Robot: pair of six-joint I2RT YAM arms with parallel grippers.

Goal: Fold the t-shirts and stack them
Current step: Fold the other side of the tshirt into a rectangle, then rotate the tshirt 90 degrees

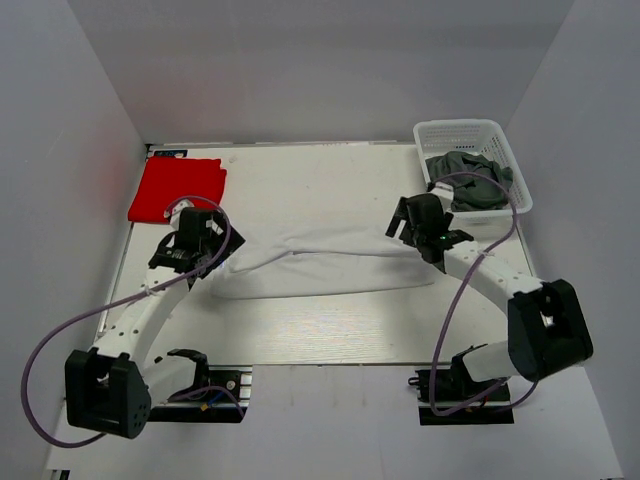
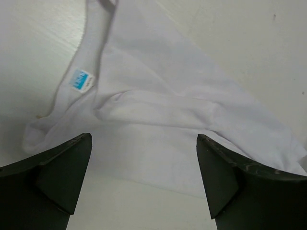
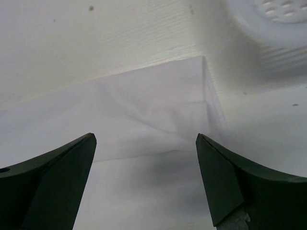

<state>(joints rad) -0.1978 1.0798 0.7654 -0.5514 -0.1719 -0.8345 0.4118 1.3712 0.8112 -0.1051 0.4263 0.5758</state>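
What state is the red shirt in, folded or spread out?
Folded. The red t-shirt lies as a compact, flat rectangle at the far left, with no sleeves showing.

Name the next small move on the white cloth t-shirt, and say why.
Probably lower the open left gripper and right gripper to pinch the white cloth t-shirt: each hangs above one end of it, gripping nothing.

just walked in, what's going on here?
Shirt folding, mid-run. The white t-shirt lies as a long band across the table. The left end effector is open over its collar end, the right end effector open over the opposite corner. The red t-shirt sits folded far left; the dark grey t-shirt is in the basket.
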